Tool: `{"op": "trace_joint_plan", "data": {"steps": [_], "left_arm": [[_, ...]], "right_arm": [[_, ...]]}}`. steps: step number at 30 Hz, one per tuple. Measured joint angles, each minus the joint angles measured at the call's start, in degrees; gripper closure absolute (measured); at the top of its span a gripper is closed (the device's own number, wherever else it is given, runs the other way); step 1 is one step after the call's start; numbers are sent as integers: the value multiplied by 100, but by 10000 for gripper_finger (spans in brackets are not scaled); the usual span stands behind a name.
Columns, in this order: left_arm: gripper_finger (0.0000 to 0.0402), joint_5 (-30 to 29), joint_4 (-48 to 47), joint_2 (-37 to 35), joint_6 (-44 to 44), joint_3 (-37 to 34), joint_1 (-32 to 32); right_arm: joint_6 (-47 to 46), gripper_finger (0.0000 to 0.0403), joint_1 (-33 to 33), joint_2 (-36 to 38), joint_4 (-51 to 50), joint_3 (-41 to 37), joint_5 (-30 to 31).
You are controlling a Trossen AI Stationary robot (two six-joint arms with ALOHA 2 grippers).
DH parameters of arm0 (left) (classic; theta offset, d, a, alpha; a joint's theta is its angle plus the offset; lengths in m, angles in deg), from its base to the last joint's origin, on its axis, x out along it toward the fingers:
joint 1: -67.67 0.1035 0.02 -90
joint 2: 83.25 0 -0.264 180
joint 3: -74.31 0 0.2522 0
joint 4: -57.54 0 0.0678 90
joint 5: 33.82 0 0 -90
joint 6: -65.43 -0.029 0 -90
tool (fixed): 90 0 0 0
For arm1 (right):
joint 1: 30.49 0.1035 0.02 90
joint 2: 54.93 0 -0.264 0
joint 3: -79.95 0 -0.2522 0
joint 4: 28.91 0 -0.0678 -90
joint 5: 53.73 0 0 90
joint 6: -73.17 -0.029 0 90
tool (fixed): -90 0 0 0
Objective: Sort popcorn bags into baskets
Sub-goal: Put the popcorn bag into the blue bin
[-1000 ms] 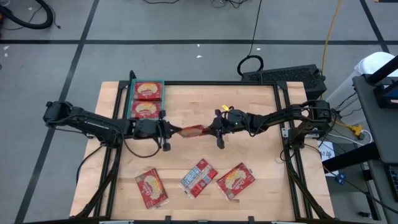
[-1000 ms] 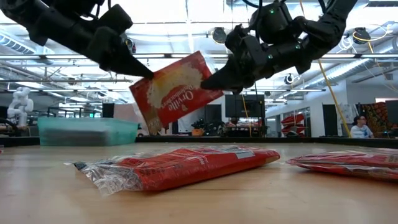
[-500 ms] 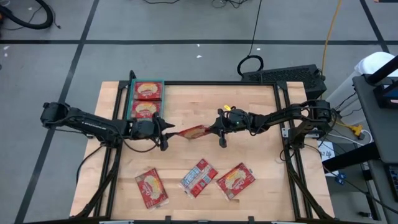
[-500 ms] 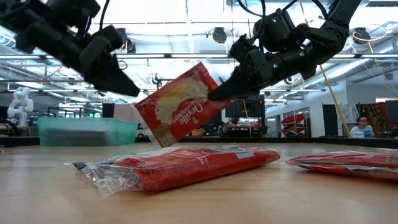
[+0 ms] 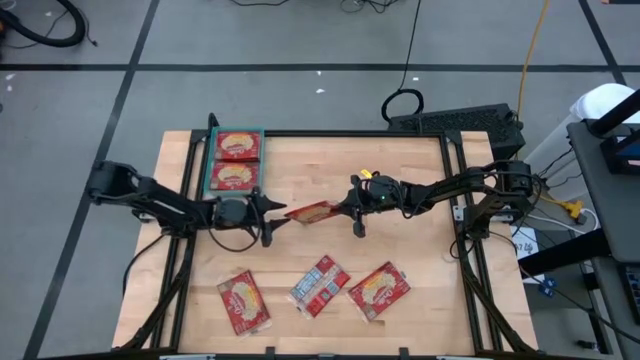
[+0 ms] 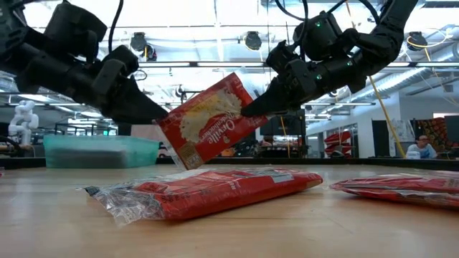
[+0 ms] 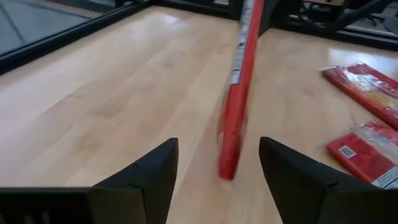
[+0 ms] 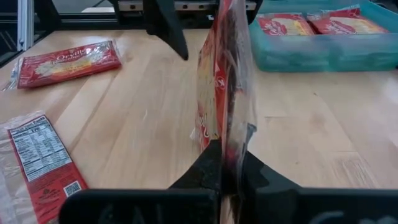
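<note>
Since a second ago the left pincer (image 5: 268, 213) has let go and sunk a little, its fingers apart. The right pincer (image 5: 345, 208) stays clamped on the flat red crinkly plastic popcorn bag (image 5: 311, 211), held tilted above the pale wooden bench (image 5: 420, 260), near the shallow teal plastic basket (image 5: 262, 160).

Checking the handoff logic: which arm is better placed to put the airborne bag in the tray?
Left, probably. Its open claw brackets the bag and is nearer the teal tray. The right claw holds the bag, farther away.
</note>
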Motion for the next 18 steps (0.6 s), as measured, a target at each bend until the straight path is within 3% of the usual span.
{"op": "trace_joint_plan", "data": {"steps": [6,12,15,18], "left_arm": [[212,289,475,532,-336,187,10],[310,425,451,757,-391,338,87],[370,409,429,703,-538,345,147],[384,589,168,302,-757,339,307]], "right_arm": [[-2,403,0,0,28,0,0],[0,403,11,0,63,0,-2],[-24,403,13,0,70,0,4],[-232,400,9,2,181,2,6]]}}
